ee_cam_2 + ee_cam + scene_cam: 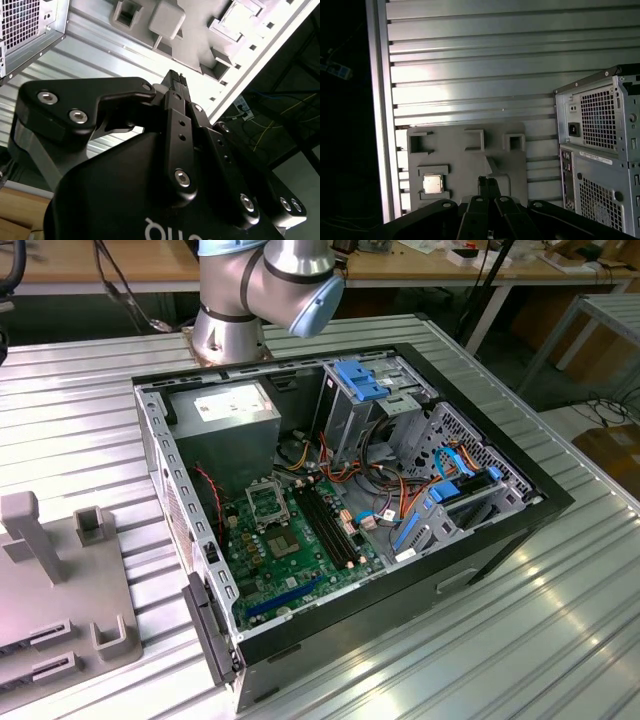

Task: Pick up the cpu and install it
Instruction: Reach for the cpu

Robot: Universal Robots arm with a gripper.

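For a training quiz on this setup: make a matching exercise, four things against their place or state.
1 cpu
2 socket
3 gripper
4 computer case

A lying open on the table
B in a recess of the grey holder
C metal-framed, on the green board
D shut, holding nothing, aimed at the holder

Pairs: 1-B, 2-C, 3-D, 4-A

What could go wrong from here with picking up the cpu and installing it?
1. The cpu lies flat in a walled recess of the grey fixture. The pincer is shut and off to one side of it, so a misaligned descent may hit the recess walls.
2. The socket sits deep in the case near loose cables, which may snag on the way in.
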